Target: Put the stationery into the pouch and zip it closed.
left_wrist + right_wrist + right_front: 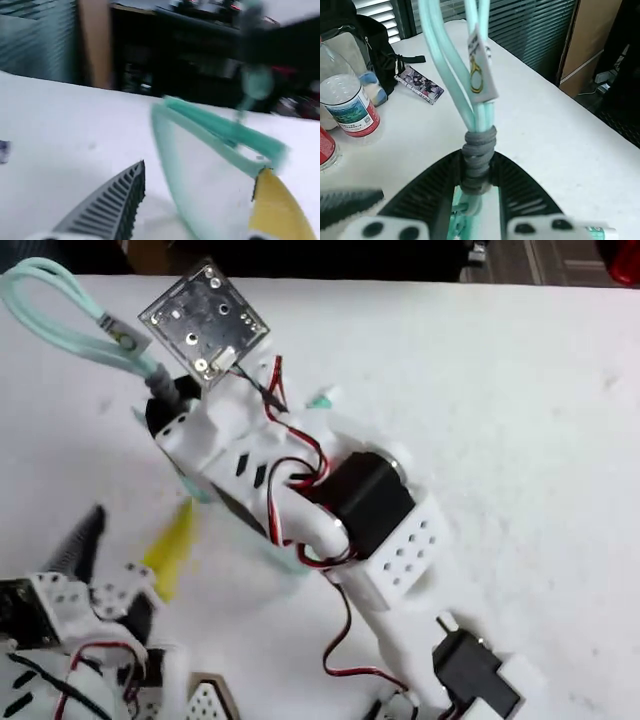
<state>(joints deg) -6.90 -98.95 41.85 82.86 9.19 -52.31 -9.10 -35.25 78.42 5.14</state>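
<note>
The right pincer (pixel 476 175) is clamped on a mint-green looped cord (pixel 447 60) bound in a grey wrap (pixel 479 145). The left pincer (pixel 202 170) is spread wide near the translucent, green-edged pouch (pixel 220 130).

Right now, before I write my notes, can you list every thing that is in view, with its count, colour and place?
pouch: one, clear with a green zip edge, lying on the table, partly under the right arm
cord loop: one, mint green, with a grey wrap and a tag, held in the right hand
small item: one, white and green, on the table beside the right arm; too small to name
bottles: two, clear with coloured labels, far side of the table
bag: one, black, beside the bottles
card: one, dark print, flat by the bag
table: one, white
left hand: one dark finger, one yellow, open, at the pouch
right hand: black, shut on the grey wrap
</note>
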